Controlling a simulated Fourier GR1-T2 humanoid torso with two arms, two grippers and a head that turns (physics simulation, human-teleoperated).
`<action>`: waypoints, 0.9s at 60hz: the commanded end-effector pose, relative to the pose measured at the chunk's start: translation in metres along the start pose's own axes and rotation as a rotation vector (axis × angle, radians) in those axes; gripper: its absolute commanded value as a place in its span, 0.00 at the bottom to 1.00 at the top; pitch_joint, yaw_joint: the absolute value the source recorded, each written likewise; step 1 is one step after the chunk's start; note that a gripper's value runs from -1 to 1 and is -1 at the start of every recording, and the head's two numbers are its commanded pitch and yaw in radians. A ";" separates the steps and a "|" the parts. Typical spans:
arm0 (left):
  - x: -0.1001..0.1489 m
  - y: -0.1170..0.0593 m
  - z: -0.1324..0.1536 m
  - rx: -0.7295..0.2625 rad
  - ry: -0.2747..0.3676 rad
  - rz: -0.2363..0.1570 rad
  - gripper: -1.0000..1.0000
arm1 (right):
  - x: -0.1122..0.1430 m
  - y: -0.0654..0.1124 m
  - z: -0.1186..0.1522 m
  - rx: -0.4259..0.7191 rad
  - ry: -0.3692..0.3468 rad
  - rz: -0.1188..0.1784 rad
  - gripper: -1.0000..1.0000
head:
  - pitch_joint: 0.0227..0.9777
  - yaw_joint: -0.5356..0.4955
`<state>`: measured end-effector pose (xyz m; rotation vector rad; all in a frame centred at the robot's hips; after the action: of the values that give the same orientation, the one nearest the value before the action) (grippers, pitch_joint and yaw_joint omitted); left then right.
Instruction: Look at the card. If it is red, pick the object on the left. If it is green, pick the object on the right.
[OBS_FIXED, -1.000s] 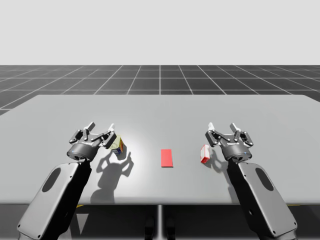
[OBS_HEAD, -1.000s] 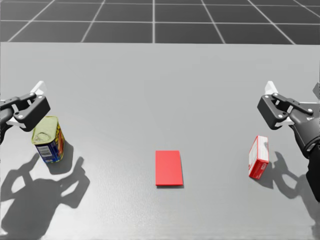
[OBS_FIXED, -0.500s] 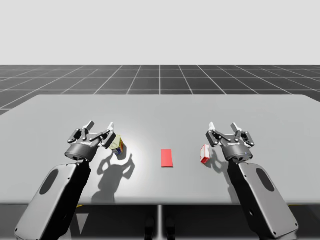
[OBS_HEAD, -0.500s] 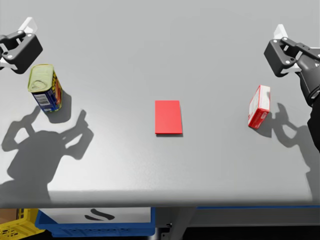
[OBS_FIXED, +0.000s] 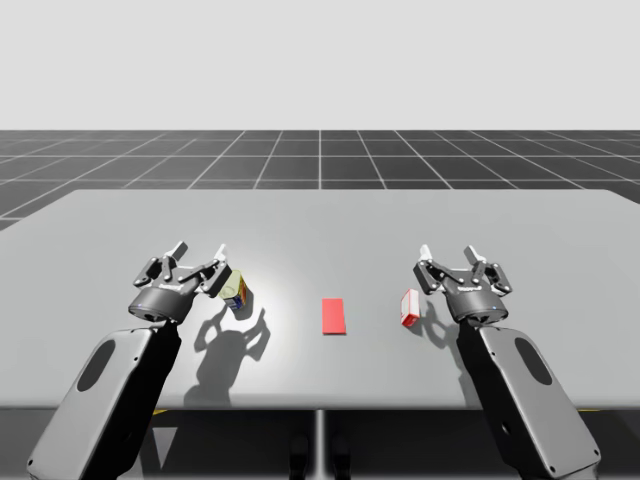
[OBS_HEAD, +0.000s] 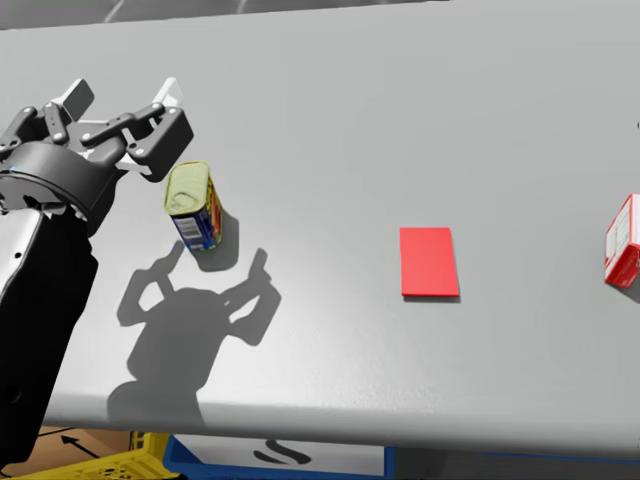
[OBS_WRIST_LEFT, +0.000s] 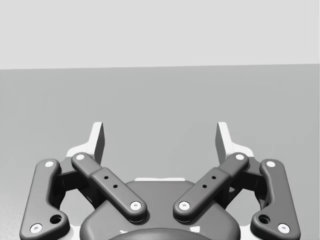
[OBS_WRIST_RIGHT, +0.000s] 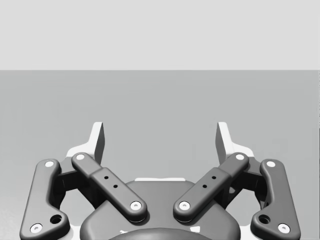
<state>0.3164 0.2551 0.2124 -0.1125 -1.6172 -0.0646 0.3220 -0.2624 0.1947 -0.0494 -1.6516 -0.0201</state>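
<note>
Left gripper (OBS_WRIST_LEFT: 160, 137) is spread wide, nothing gripped, just beside the yellow can (OBS_HEAD: 192, 205); right gripper (OBS_WRIST_RIGHT: 160, 137) likewise spread, near the red box (OBS_FIXED: 409, 307)

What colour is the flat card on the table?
Red; the card shows best in the head view.

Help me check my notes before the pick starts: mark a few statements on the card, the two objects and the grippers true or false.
1. The card is green. False: it is red.
2. The card lies between the yellow can and the red-and-white box. True.
3. My left gripper is shut on the yellow can. False: it is open, with nothing between its fingers.
4. My right gripper is open. True.
</note>
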 end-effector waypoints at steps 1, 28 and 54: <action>0.000 0.000 0.000 -0.001 0.001 -0.002 0.00 | 0.000 0.001 0.000 -0.008 0.004 0.002 0.00 | 0.87 0.71; 0.000 -0.003 0.000 -0.012 -0.003 -0.006 0.00 | -0.001 0.001 -0.001 -0.008 0.002 0.003 0.00 | 0.82 0.84; 0.010 -0.018 0.029 0.021 0.016 0.050 0.00 | -0.006 0.001 -0.004 -0.008 0.019 -0.002 0.00 | 0.82 0.85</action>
<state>0.2983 0.2419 0.2184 -0.1347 -1.6045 -0.0362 0.3250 -0.2616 0.1916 -0.0549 -1.6392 -0.0277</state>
